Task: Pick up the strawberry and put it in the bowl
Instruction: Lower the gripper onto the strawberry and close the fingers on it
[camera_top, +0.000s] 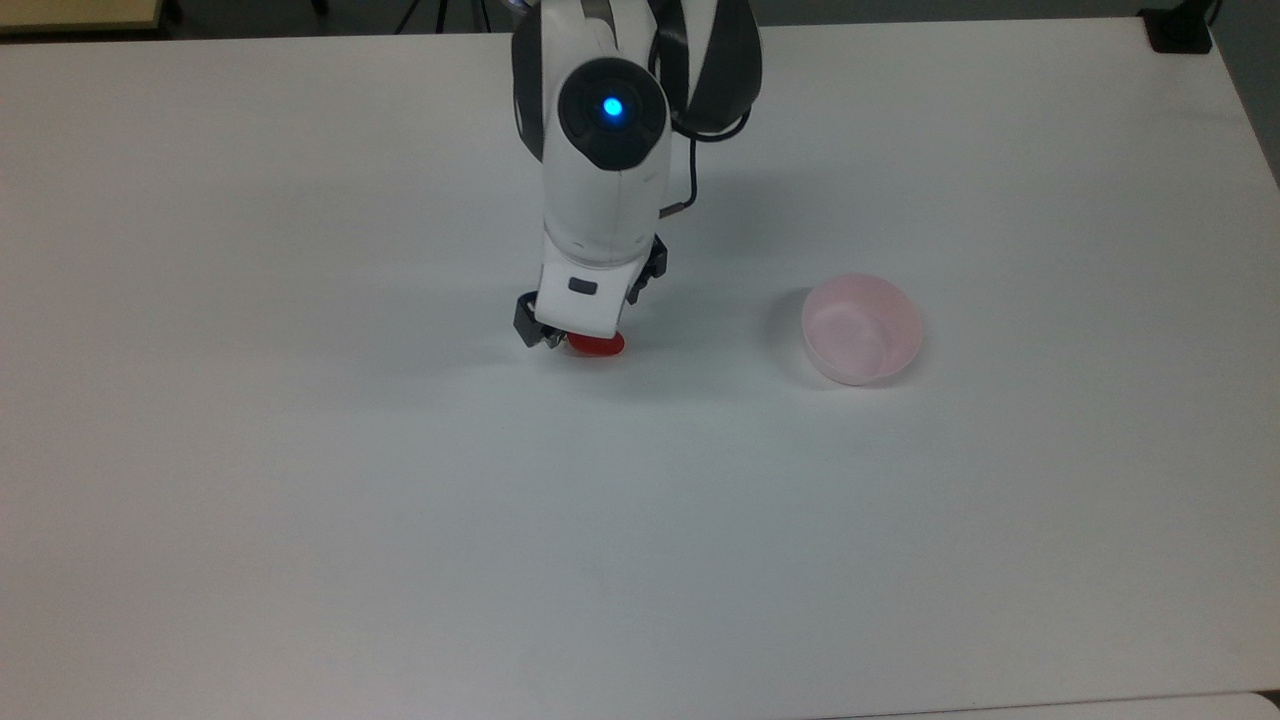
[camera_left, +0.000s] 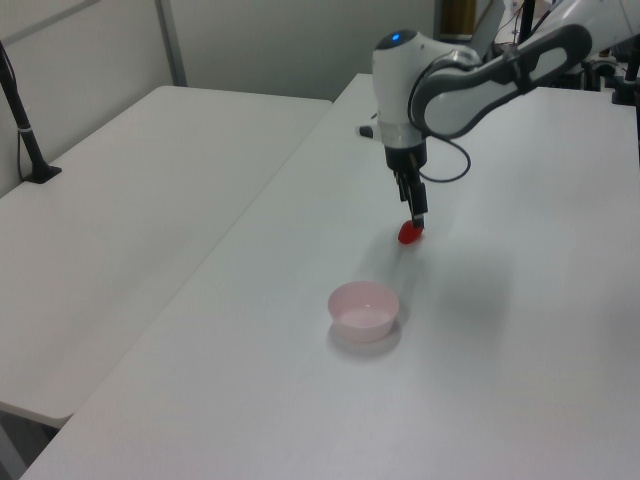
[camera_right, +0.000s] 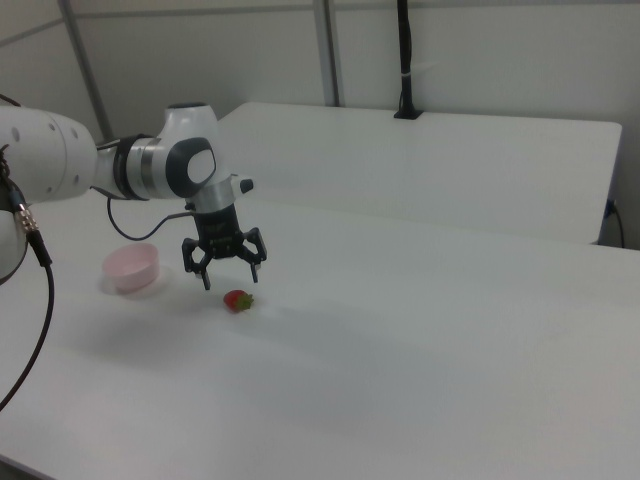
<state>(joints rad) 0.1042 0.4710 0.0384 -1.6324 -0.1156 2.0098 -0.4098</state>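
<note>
Gripper (camera_right: 229, 280) hangs spread wide just over the strawberry (camera_right: 237, 300); we judge it light, glossy, slippery: pinch its red middle.

White arm (camera_top: 600, 190), grey joints, blue light, black fingers (camera_right: 205, 280).

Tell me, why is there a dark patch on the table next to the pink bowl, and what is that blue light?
In the top view, the bowl casts a soft grey shadow on the top view's left, and the arm throws a fainter one across the table. The blue dot is a lamp glowing on the arm; in the left view it shows atop the arm.
</note>
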